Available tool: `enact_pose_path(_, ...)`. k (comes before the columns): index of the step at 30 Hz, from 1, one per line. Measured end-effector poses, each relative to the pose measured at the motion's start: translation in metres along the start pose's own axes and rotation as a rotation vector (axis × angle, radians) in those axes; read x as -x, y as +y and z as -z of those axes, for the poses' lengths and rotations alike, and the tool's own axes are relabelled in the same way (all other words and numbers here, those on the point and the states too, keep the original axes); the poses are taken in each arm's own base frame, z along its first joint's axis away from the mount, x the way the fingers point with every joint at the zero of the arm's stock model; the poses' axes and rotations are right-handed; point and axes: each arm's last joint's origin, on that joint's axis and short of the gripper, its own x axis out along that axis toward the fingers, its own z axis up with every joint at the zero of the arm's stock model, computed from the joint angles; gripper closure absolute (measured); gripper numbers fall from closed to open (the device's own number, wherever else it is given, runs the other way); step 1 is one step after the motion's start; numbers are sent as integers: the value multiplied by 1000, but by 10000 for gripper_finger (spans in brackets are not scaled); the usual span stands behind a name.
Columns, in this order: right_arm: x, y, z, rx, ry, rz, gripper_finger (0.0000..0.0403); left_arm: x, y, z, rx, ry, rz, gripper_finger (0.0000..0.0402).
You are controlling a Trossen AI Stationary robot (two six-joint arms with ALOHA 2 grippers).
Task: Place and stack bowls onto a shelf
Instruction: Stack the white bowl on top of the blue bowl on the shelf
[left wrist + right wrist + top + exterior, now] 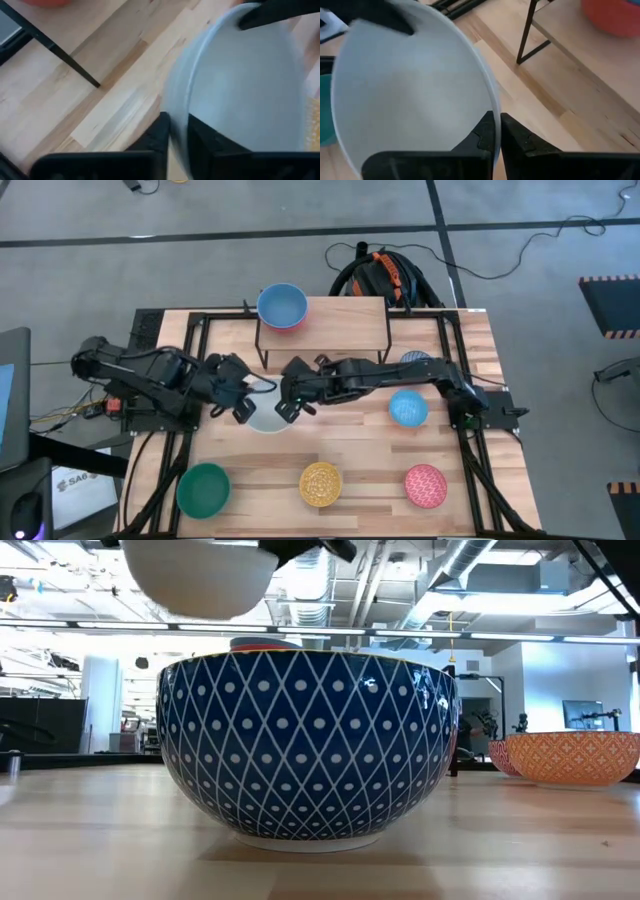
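Observation:
Both grippers hold the white bowl (265,412) clear of the table, in front of the shelf (340,330); the low view shows the white bowl (200,580) high up. My left gripper (238,402) is at its left rim and my right gripper (290,402) at its right rim, both shut on it. On the shelf's left end a blue bowl (282,306) sits nested in the orange-red one (615,17). The light blue bowl (408,408), teal-green bowl (203,488), yellow bowl (320,483) and pink-red bowl (425,485) rest on the table. The right arm half hides the blue-and-white bowl (305,745). My left gripper pinches the white bowl's rim (177,117) on its left side, one finger (205,142) inside the bowl and one (159,135) outside. The fingers come from the table's left. The bowl is lifted clear, mouth up. My right gripper pinches the opposite rim (495,107) of the white bowl, one finger (482,135) inside and one (517,137) outside. It comes from the table's right. The bowl hangs between the two grippers, clear of the table.
The shelf's black legs (60,55) stand just beyond the held bowl. The plank's middle and right part (350,320) is bare. A black and orange bundle of cables (385,275) lies behind the table. Black frame rails (455,360) run along both table sides.

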Motion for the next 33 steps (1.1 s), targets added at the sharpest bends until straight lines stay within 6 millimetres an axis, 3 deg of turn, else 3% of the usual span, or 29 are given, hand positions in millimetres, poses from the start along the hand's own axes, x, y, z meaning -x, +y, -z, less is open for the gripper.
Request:
enact_pose_path(6,17,-7,-5,1,-1,-1,353,-13,5,-12,9,12,-4,400)
enact_pose_path(11,43,-20,-15,47,-25,-10,301,-12,12,-34,-18,-60,-3,401)
enact_pose_path(18,110,-68,-42,-5,-134,16,195,14,45,-82,6,-242,-92,401)
enact_pose_path(22,153,-97,-52,-52,-234,41,159,21,70,-109,68,-370,-173,401)
enact_pose_path(27,188,-120,-53,-59,-292,81,154,2,101,-136,149,-435,-282,401)
enact_pose_path(33,202,-141,-38,-52,-215,224,154,-39,141,-152,217,-331,-364,401)
